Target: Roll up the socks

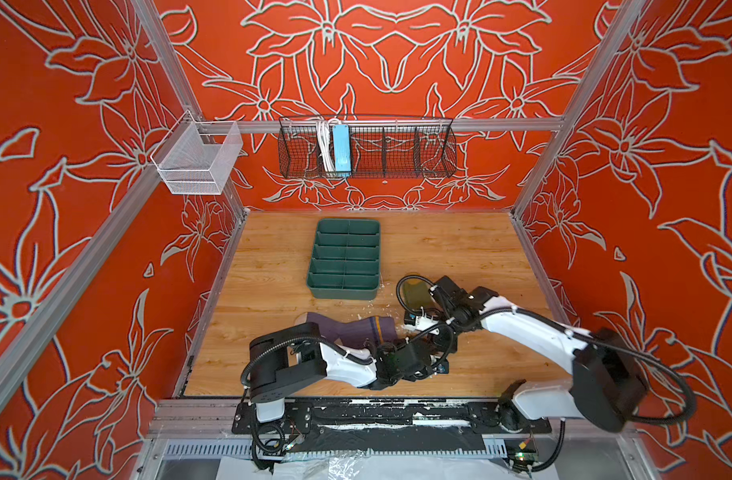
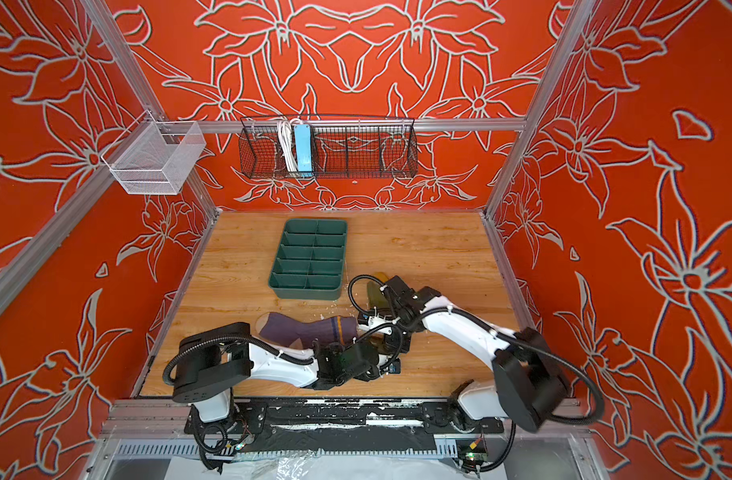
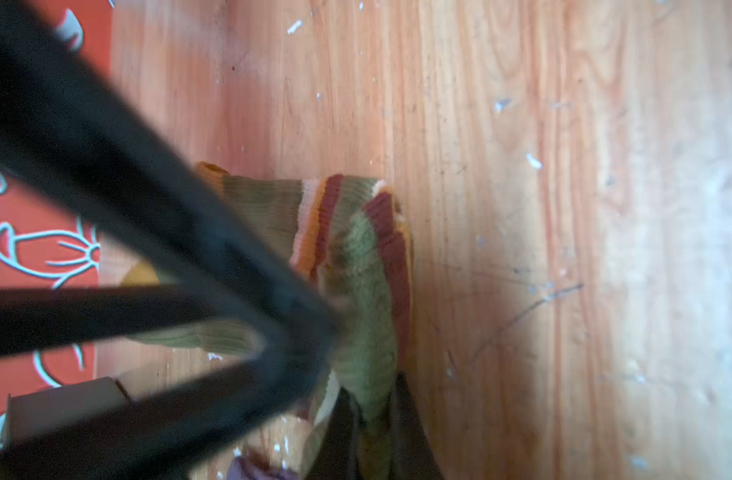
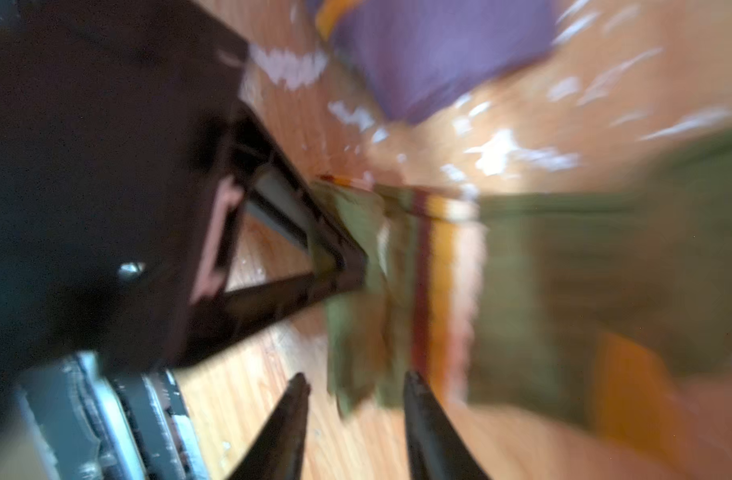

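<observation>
- We judge the roll is just beginning on the olive green sock. Its striped cuff is folded over at lower centre of the desk.
- The purple sock lies flat to its left, unrolled.
- Left gripper pinches the cuff fold; right gripper stands open beside it.
- Next, the right should take hold and turn the fold toeward.
- Both arms reach low, wrists meeting.

Dark green divided tray on the wooden worktop, white flecks scattered near it, black wire basket on the back rail holding a blue power strip and white cable, white mesh basket at the left corner, red floral walls.
</observation>
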Robot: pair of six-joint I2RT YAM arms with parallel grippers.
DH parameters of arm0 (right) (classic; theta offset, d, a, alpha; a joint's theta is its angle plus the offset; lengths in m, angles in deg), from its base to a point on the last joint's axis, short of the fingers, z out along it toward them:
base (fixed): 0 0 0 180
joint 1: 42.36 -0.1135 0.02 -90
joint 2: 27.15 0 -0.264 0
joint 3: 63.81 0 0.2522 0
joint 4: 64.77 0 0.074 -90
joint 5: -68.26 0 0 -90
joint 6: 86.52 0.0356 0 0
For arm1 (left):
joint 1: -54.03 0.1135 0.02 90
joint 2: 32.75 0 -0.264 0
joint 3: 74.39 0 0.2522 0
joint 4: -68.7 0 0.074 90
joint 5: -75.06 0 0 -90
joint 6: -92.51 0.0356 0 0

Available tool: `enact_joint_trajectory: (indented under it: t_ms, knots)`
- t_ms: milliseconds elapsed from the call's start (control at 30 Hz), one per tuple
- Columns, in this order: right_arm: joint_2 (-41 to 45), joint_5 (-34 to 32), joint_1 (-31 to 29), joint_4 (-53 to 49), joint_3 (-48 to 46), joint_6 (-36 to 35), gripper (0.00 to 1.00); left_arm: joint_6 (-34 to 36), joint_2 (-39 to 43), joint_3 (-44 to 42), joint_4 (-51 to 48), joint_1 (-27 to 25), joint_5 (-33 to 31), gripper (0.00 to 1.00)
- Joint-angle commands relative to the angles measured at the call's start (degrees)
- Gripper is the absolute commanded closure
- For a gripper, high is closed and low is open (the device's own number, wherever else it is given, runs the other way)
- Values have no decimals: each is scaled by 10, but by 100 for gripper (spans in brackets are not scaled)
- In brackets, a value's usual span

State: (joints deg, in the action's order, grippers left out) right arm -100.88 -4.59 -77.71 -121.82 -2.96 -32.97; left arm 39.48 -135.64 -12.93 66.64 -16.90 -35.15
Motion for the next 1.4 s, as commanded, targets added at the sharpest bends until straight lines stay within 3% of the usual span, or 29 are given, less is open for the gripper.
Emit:
enact_joint_trajectory:
  t_ms: [0, 100, 233, 367, 433, 500, 633, 900, 1067, 1367]
  knots:
    - [80, -74, 10, 8, -18, -27, 58, -24, -5, 12, -157, 7, 49, 100]
    - [182, -156, 31, 53, -51, -38, 54, -34, -7, 38, -214, 15, 88, 100]
    - [325, -328, 75, 219, -116, -51, 35, -46, -16, 120, -348, 41, 205, 100]
    - [429, -398, 116, 332, -120, 5, 25, -86, -53, 224, -466, 74, 322, 100]
    - [461, -367, 119, 280, -91, 33, 25, -109, -92, 290, -528, 96, 387, 100]
    - [480, -280, 119, 178, -57, 32, 27, -128, -133, 347, -574, 116, 457, 100]
    - [498, -148, 118, 6, -43, -30, 31, -171, -220, 433, -626, 146, 549, 100]
    - [506, -118, 111, -141, -47, -114, 37, -219, -268, 439, -585, 168, 602, 100]
    - [473, -64, 90, -158, -83, -128, 39, -227, -285, 441, -577, 178, 616, 100]
    - [362, -186, -127, -42, -160, -85, 40, -237, -304, 450, -572, 188, 629, 100]
